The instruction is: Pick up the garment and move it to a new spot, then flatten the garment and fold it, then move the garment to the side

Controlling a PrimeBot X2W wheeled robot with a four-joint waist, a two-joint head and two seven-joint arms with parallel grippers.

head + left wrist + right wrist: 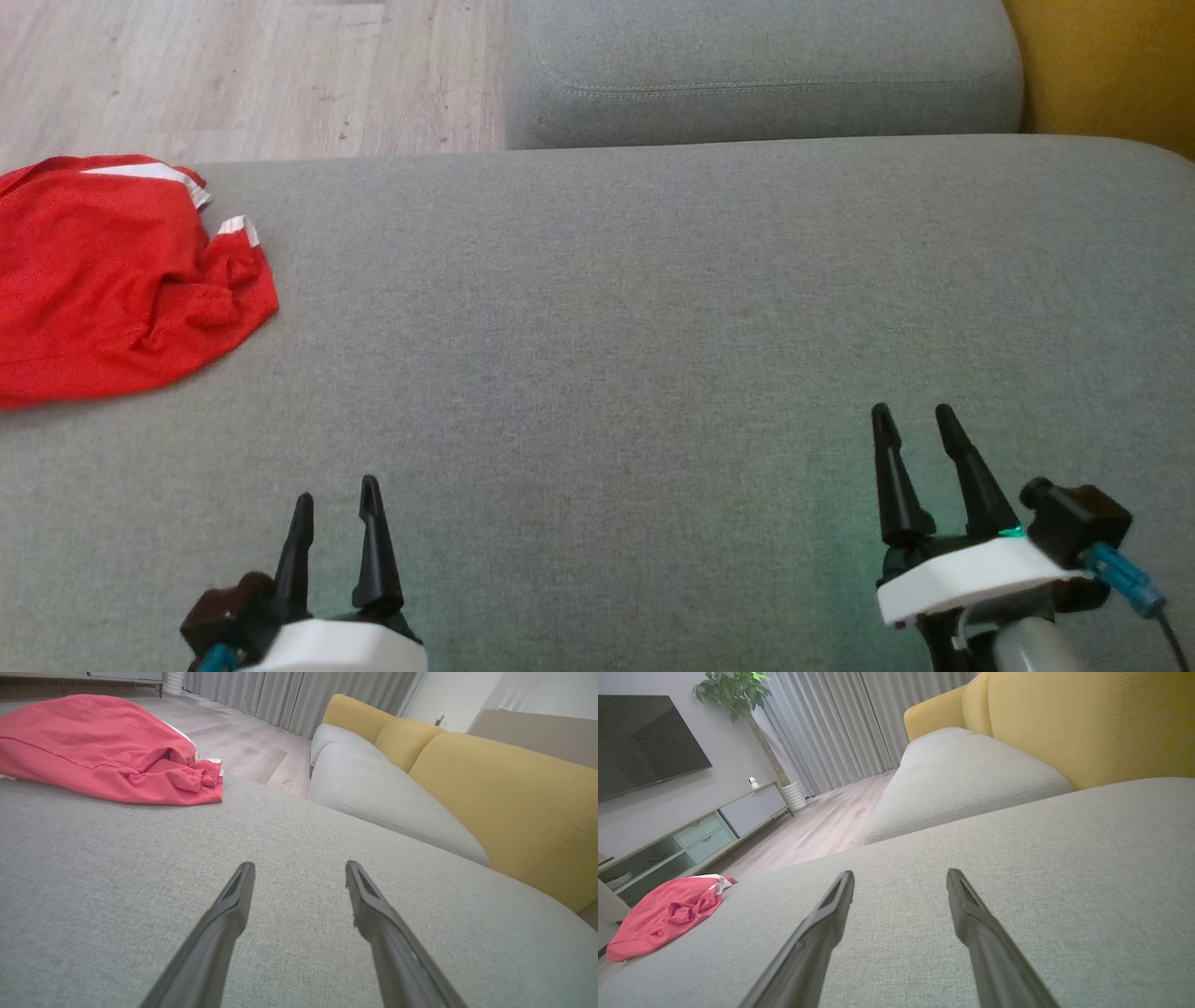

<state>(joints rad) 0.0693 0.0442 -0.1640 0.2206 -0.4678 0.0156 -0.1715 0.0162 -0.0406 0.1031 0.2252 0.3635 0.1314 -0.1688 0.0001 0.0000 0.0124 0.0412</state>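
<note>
Red garment (103,280) at the sofa (653,327) edge could slide off if the left claw (337,490) or right claw (912,411), both wide, nudges it.

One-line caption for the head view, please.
Crumpled red garment at the left end of the grey cushion; left hand and right hand open and empty in the foreground.

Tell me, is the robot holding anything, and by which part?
Nothing is held. Both the left gripper and right gripper are open and empty; the red garment lies apart.
</note>
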